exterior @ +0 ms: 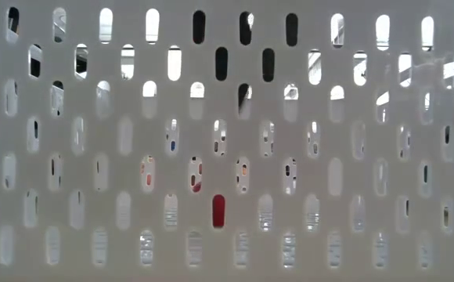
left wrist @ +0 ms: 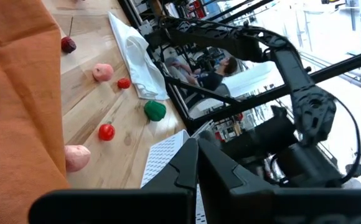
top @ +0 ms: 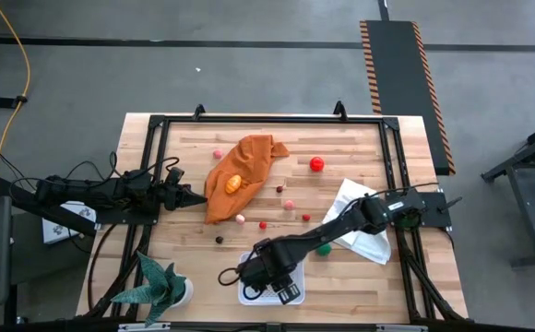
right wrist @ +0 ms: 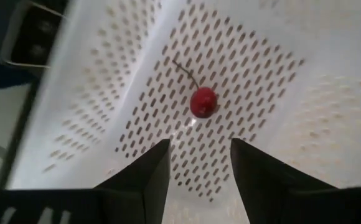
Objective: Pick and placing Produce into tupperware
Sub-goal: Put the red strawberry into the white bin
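Spread apart with nothing between them, the right gripper's [right wrist: 199, 165] fingers hang over the tupperware [top: 249, 293] at the table's [top: 360, 277] near edge, where one red cherry [right wrist: 203, 102] lies on the perforated bottom. Most of the container is hidden under the arm from above. Left gripper [top: 198, 198] waits pressed shut beside the orange cloth [top: 240, 166]. Loose produce includes a green piece [top: 324, 248] by the white cloth [top: 360, 221] and a red tomato [top: 316, 164]. Up close, the container's slotted wall blocks the low view.

Red cherry [right wrist: 203, 102] in white tupperware [right wrist: 106, 99] — alone
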{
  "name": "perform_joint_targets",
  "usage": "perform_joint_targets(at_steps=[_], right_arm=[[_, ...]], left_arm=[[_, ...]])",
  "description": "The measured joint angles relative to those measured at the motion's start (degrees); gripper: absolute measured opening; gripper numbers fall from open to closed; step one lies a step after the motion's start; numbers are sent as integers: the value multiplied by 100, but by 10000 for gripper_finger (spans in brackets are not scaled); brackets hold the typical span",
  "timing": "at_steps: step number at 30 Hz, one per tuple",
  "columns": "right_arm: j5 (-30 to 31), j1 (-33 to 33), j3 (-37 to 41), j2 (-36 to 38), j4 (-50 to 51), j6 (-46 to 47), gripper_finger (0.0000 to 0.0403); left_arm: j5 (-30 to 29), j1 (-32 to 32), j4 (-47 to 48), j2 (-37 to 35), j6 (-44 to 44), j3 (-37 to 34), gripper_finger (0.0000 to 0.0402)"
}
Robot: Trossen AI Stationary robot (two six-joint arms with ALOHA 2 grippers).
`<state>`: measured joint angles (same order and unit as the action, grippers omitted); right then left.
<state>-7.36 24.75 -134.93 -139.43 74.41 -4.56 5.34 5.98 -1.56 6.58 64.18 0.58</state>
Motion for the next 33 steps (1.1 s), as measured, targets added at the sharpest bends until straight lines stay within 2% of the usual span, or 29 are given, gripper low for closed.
perform_joint_targets(at_steps=[11, 33], right_arm=[[-27, -23, -9, 1146, -374, 66, 158], [1, -39, -9, 3503, -368, 417, 158]], left_arm=[[0, 0, 1, -1, 1, 0, 1], [0, 0, 0, 0, 1, 0, 1]])
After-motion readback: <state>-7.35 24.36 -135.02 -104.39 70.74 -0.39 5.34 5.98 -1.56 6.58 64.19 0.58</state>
